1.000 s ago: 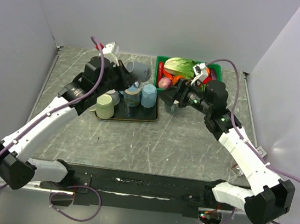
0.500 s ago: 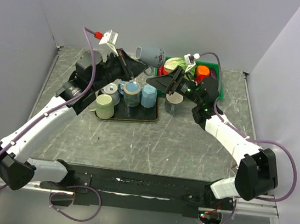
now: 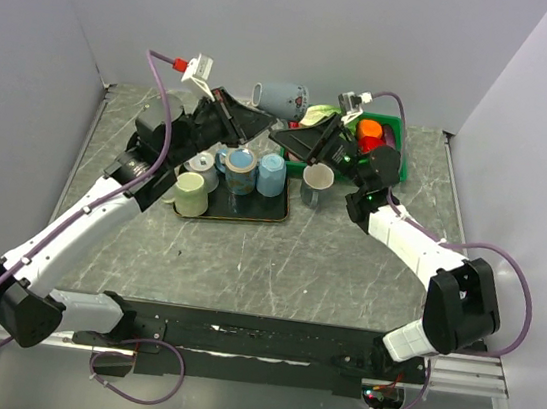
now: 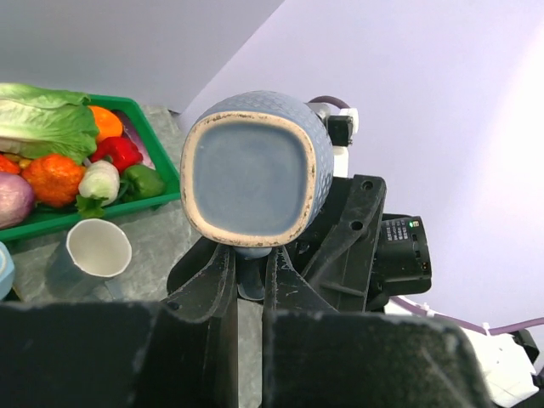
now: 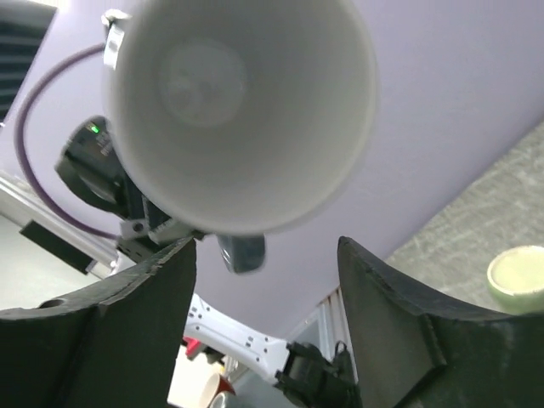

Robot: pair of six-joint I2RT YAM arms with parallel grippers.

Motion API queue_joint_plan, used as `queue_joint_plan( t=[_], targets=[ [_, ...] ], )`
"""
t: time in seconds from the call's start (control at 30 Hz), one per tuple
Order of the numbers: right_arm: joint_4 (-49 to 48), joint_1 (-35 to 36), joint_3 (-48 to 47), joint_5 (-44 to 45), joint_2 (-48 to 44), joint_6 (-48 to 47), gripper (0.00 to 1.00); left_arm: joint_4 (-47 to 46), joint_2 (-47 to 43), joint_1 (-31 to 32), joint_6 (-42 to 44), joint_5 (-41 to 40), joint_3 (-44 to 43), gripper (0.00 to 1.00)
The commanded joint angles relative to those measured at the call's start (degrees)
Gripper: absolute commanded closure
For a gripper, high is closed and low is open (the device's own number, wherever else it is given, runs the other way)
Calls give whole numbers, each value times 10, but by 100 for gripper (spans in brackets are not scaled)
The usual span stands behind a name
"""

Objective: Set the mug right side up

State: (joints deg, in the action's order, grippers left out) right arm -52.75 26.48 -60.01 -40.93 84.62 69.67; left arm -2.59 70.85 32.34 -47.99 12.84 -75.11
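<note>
A blue-grey mug point(image 3: 283, 98) with a white inside hangs on its side in the air above the back of the table. My left gripper point(image 3: 260, 120) is shut on its handle point(image 4: 247, 276); the left wrist view shows the mug's flat bottom point(image 4: 251, 174). My right gripper point(image 3: 289, 144) is open just below and right of the mug, not touching it. In the right wrist view the mug's open mouth point(image 5: 238, 102) faces the camera above my open right gripper point(image 5: 268, 280), with the handle point(image 5: 242, 252) between the fingers' line and the mug.
A dark tray point(image 3: 252, 214) holds several cups, among them a green one point(image 3: 191, 192) and blue ones point(image 3: 270, 174). A pale cup point(image 3: 317, 179) stands upright on the table beside it. A green bin point(image 3: 399, 138) of vegetables sits at the back right.
My left gripper has lifted the mug up and to the right, off the tray area. My right gripper has swung left and up toward the mug's mouth.
</note>
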Motion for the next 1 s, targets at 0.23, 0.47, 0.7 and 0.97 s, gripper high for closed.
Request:
queue_joint_plan(
  t=[0.23, 0.47, 0.7, 0.97],
  targets=[
    [-79, 0, -40, 51, 14, 34, 52, -100, -25, 2, -36, 14, 30, 99],
    [-42, 0, -29, 62, 4, 21, 100, -88, -24, 2, -21, 8, 30, 99],
    [111, -6, -35, 93, -61, -95, 100, -54, -35, 2, 24, -15, 32, 2],
    [647, -52, -113, 357, -178, -359, 100, 104, -53, 2, 155, -108, 33, 4]
  ],
)
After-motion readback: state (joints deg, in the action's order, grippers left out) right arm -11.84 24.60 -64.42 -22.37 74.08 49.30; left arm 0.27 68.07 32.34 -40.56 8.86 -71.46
